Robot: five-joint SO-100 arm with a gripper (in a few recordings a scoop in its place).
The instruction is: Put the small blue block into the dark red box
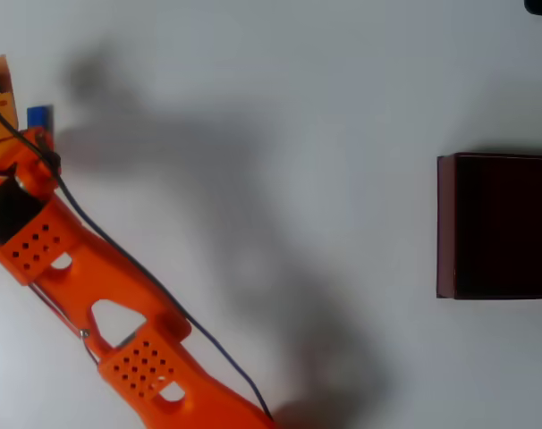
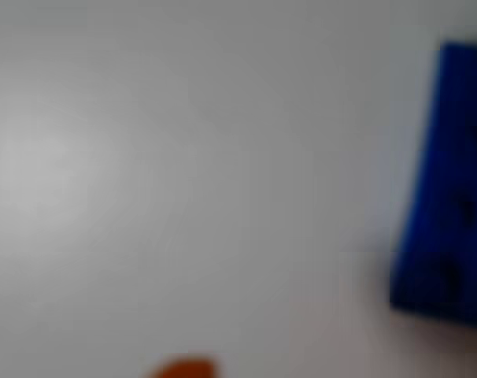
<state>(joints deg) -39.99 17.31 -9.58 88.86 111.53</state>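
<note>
The small blue block [image 1: 39, 116] lies on the white table at the far left of the overhead view. My orange gripper [image 1: 21, 105] is right at it, fingers pointing mostly down at the table. The jaws look parted, with the block off to the side rather than clearly between them. In the wrist view the block [image 2: 447, 185] is a large blurred blue shape at the right edge, and an orange fingertip [image 2: 183, 368] pokes in at the bottom. The dark red box [image 1: 496, 225], with its near-black inside, stands at the right edge, far from the gripper.
The orange arm [image 1: 119, 313] runs diagonally from the bottom middle to the upper left, with a dark cable along it. Its shadow falls across the white table [image 1: 280, 134] between the arm and the box.
</note>
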